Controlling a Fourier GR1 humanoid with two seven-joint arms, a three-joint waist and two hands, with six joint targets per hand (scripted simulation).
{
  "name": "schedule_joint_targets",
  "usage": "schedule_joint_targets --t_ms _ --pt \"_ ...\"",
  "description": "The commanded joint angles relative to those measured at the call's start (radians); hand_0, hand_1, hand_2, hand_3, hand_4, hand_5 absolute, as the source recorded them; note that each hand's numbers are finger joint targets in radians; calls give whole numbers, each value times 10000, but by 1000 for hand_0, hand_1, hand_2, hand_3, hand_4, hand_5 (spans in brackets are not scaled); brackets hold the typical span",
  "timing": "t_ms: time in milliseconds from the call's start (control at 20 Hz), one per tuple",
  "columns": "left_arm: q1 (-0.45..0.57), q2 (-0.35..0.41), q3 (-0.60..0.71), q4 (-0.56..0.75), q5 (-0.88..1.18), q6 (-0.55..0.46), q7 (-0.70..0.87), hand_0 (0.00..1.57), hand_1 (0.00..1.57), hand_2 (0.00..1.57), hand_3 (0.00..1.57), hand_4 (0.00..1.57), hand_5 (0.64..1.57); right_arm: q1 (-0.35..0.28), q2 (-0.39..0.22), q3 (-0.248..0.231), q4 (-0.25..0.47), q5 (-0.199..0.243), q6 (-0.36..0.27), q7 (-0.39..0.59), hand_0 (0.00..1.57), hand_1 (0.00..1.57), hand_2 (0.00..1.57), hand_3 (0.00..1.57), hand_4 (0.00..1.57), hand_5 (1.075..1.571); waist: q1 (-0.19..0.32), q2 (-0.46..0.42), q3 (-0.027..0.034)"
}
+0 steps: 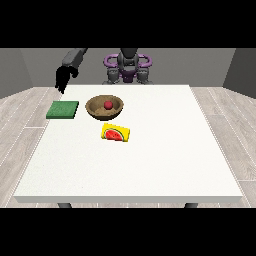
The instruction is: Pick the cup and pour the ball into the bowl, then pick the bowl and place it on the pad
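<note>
Front view: ball (108, 104) sits in bowl (104, 107) on surface (150, 160), far left of centre. Cup (116, 133) lies on its side just nearer. Pad (63, 109) left of bowl. Hand (63, 79) at view's left hangs above far-left corner, holding nothing; finger state cannot be told.

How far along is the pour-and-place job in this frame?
Done: the red ball already lies inside the wooden bowl. The yellow cup with the watermelon print lies on its side on the table, in front of the bowl. In hand: nothing; the hand at the view's left hangs above the table's far edge, behind the green pad. Left: lifting the bowl onto the pad, which is bare.
</note>
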Motion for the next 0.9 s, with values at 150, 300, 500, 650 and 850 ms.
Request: schedule_joint_targets --t_ms 150,300,500,650,850 --pt "291 1476 1863 -297 2814 -2847 -638 0 0 0 0 1055 1558 -233 758 -29 588 8 -467 -924 0 0 0 0 737 1565 636 961 67" --pt "175 2379 2407 -137 3262 -3556 -822 0 0 0 0 1047 1558 -654 1099 139 860 134 -660 -1513 0 0 0 0 738 1568 376 1554 68" --pt "436 2814 2686 -537 3817 -4090 -514 0 0 0 0 977 1553 -886 946 -89 2140 85 -299 -2509 0 0 0 0 646 1560 602 1882 76" --pt "914 3098 2862 -675 3898 -3941 -175 0 0 0 0 1001 1542 -967 1349 452 2638 423 -449 -2605 0 0 0 0 582 1558 -57 1307 72" --pt "1123 3081 2813 -1097 4043 -3711 202 0 0 0 0 1008 1535 -1453 1347 571 3576 637 -585 -3111 0 0 0 0 553 1558 -175 1429 74"
